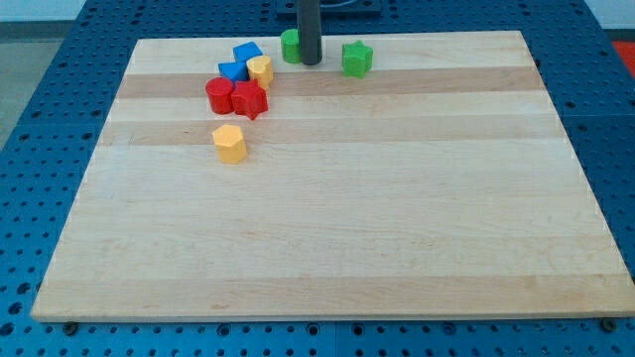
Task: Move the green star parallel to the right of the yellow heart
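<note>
The green star (357,59) lies near the view's top, right of centre. The yellow heart (261,69) sits to its left, in a cluster of blocks. My tip (311,62) rests on the board between them, about midway. It stands just right of a green round block (290,46), touching or nearly touching it. The star is a short gap to the right of the tip.
Two blue blocks (247,53) (233,70) and two red blocks (219,95) (250,100) crowd around the heart's left and lower side. A yellow hexagon block (229,144) lies alone below them. The wooden board (347,218) rests on a blue pegboard.
</note>
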Robot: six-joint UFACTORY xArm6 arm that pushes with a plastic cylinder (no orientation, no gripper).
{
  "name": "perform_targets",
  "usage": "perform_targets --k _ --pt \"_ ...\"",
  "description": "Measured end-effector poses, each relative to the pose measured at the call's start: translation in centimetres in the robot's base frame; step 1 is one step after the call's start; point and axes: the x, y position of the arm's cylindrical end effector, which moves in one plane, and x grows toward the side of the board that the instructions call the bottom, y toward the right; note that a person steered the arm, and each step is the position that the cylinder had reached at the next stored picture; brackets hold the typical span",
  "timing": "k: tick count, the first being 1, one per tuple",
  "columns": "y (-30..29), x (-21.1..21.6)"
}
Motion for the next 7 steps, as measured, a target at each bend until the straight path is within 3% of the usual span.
perform_targets --k 4,7 --pt "2.3 0.0" --pt "10.2 0.0"
